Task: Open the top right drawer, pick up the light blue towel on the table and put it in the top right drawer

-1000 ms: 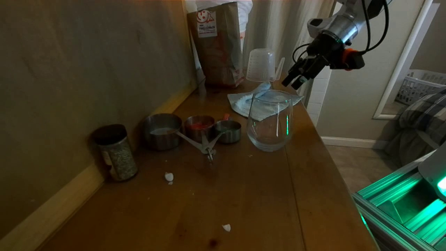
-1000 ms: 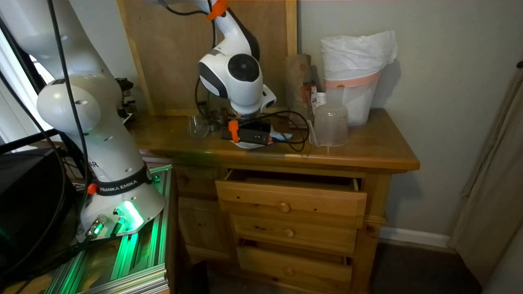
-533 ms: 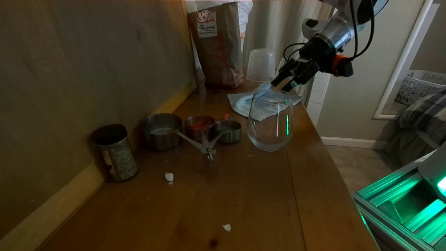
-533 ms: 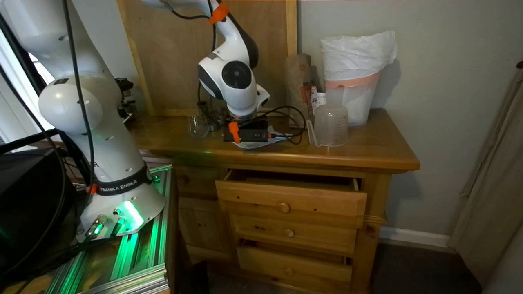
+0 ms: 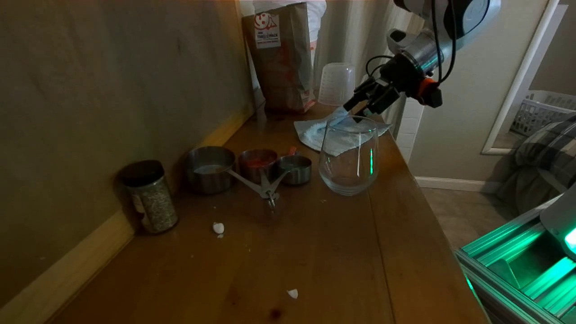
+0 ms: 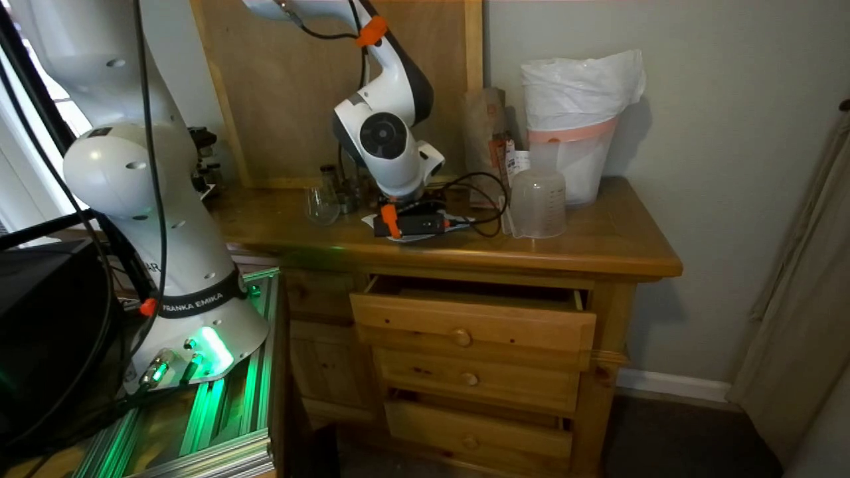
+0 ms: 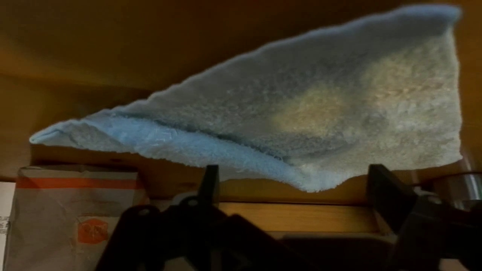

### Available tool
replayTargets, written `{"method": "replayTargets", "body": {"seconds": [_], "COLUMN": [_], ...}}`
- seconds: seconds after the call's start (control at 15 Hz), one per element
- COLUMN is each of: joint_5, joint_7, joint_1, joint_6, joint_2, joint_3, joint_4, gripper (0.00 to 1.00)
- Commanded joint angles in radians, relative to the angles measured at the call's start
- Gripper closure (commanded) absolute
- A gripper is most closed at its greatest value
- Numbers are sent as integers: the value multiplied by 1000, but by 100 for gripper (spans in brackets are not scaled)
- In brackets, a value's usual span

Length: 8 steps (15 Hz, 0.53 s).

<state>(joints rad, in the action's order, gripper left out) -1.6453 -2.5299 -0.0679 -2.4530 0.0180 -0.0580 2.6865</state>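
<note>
your gripper (image 7: 293, 172) has its fingers (image 7: 388, 194) spread wide near the light blue towel (image 7: 339, 79), which lies partly folded on the table (image 5: 292, 252); you cannot tell whether they touch. in an exterior view it sits partly behind the clear tumbler (image 5: 348, 176). the top right drawer (image 6: 422, 323) stands partway out.

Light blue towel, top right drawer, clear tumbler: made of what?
Light blue towel: matte terry cloth, probably cotton; fuzzy pile shows in the wrist view.
Top right drawer: wood, perhaps pine, apparently satin; tan front with dark knot-like spots.
Clear tumbler: transparent, glossy, sharp highlights; likely glass, though clear plastic is possible.
</note>
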Motion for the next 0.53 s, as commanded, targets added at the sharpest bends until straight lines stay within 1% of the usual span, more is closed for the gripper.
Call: {"method": "replayTargets", "body": {"seconds": [0.0, 0.47], "joint_5": [-73, -116], "joint_7": [-72, -99], "joint_1": [-8, -27], "joint_6": [-50, -95], "joint_2": [97, 204], "joint_3": [-7, 2], "joint_4": [-76, -158], "gripper": [0, 0]}}
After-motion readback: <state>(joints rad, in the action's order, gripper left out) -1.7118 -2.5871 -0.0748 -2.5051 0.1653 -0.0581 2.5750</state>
